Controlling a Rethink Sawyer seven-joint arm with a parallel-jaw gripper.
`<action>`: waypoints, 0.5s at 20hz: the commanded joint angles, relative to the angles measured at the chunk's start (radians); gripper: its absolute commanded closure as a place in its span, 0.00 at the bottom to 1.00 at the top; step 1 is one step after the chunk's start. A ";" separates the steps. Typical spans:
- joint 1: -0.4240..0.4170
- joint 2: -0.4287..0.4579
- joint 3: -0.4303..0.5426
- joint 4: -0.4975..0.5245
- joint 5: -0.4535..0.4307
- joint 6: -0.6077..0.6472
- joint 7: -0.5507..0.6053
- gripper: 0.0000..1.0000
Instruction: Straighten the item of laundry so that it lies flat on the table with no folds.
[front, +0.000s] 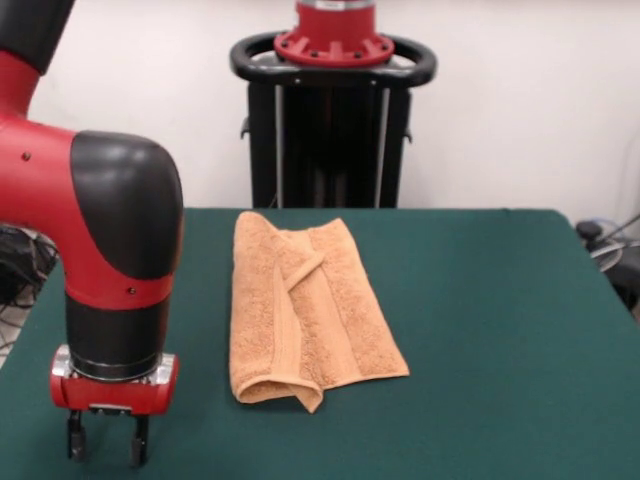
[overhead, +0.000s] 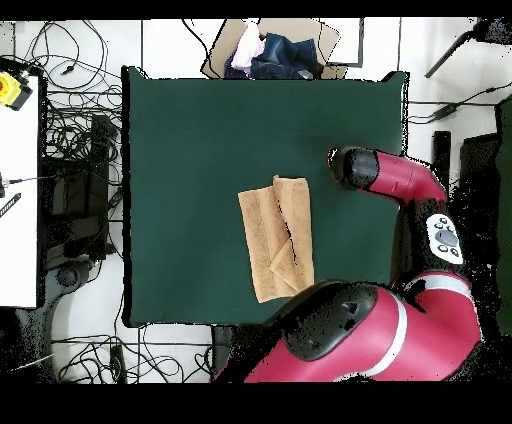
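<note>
Beside the folded peach towel (front: 305, 305) on the green table (front: 500, 330), the gripper (front: 104, 438) hangs open and empty, so a careless pinch could catch both layers and drag the fold along instead of opening it

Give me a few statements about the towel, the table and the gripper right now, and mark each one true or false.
1. The towel lies flat with no folds. False: it is folded over itself lengthwise.
2. The gripper is holding the towel. False: it is open, off to the side and apart from the towel.
3. The towel rests on the green table. True.
4. The gripper's fingers point downward. True.
5. The towel hangs over the table's edge. False: it lies wholly on the tabletop.
</note>
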 joint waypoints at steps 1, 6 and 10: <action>0.094 0.035 0.069 0.208 0.065 0.078 0.189 0.00; 0.114 -0.019 0.053 0.247 0.108 0.139 0.197 0.00; 0.132 -0.069 0.034 0.279 0.139 0.182 0.189 0.00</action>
